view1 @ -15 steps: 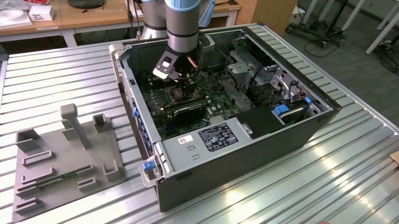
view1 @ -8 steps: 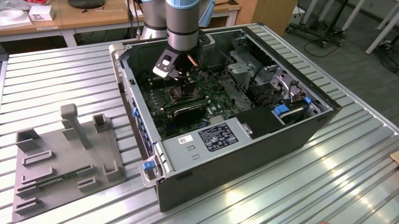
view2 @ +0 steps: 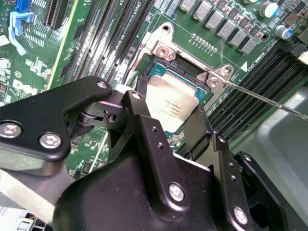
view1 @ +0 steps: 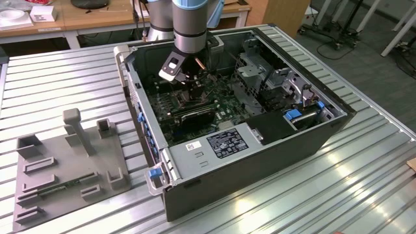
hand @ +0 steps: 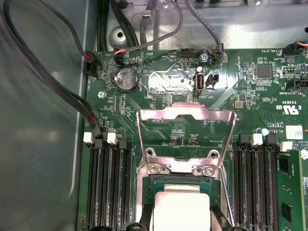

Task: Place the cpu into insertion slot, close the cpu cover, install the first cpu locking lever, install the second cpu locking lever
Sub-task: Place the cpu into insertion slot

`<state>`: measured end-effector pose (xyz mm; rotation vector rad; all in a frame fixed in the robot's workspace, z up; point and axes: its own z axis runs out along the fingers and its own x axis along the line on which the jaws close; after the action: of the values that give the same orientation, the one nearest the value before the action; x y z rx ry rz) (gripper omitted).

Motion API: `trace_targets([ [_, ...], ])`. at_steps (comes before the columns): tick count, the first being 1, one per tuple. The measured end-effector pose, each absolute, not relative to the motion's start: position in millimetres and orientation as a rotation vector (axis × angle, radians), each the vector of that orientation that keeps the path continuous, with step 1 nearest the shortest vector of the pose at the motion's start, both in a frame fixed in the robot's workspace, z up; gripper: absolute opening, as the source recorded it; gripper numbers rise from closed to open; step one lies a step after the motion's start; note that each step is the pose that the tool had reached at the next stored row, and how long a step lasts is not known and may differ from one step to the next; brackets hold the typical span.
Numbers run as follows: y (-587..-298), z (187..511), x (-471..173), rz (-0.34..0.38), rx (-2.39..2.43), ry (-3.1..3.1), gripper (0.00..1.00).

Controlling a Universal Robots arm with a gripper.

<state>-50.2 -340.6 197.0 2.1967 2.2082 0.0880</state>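
Reaching into the computer case [view1: 260, 175] in the exterior view is the gripper [view1: 187, 80]. In the second wrist view its fingers [view2: 144, 125] pinch the cpu [view2: 169, 103] by opposite edges at the insertion slot [view2: 185, 65]. In the first wrist view the cpu cover [hand: 185, 107] stands open. The chip seems light, stiff and fragile, so holding it by the edges seems right.

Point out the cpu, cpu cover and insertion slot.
cpu [view2: 171, 108]: second wrist view, middle of its pale face.
cpu cover [hand: 154, 115]: first wrist view, frame bar opposite its hinge.
insertion slot [view2: 155, 43]: second wrist view, silvery rim.
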Motion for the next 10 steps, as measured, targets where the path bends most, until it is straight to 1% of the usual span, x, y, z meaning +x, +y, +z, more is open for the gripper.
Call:
trace_targets([
  [10, -340.6, 193.9, -50.7, 0.087, 2.197, 2.208, 0.54],
])
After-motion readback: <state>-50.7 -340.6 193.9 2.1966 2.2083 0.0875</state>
